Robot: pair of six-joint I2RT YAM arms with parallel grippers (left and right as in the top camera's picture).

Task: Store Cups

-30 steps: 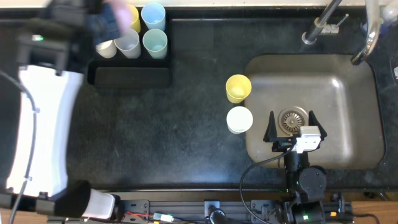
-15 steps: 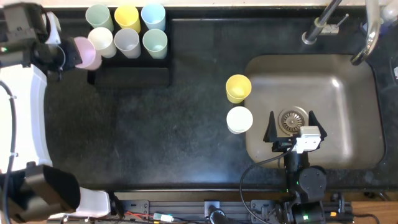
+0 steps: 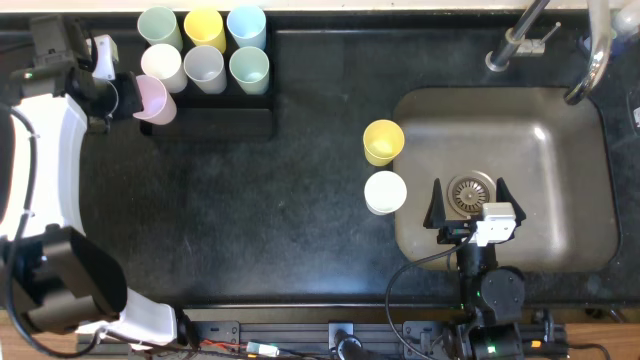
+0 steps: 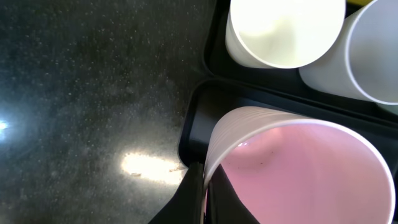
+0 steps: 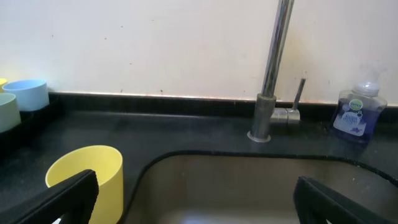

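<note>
The left tool (image 3: 132, 97) is clamped on the rim of a pink plastic cup (image 3: 153, 98), with 1 finger outside the wall and 1 inside, as the left wrist view shows. The cup is tilted, its mouth facing the camera, at the left end of a black plastic tray (image 3: 215, 124) that sits at the far left of the dark speckled surface (image 3: 260, 230). It hangs over the corner of the tray's unfilled near compartment; I cannot tell whether it touches the tray. Behind it, 6 cups stand upright in the tray in 2 rows of 3: a pale green cup (image 3: 158, 22), a yellow tray cup (image 3: 204, 25) and a light blue cup (image 3: 246, 22) at the back, then a cream cup (image 3: 162, 65), a frosted white cup (image 3: 204, 66) and a mint cup (image 3: 249, 68). A loose yellow plastic cup (image 3: 383, 141) and a white plastic cup (image 3: 385, 192) stand just beside each other on the surface, at the left edge of the steel sink (image 3: 560, 140). The right tool (image 3: 469, 195) hangs over the sink near the drain, its fingers spread wide apart and holding nothing. A chrome faucet (image 5: 273, 68) and a blue soap bottle (image 5: 354, 115) stand behind the sink.
</note>
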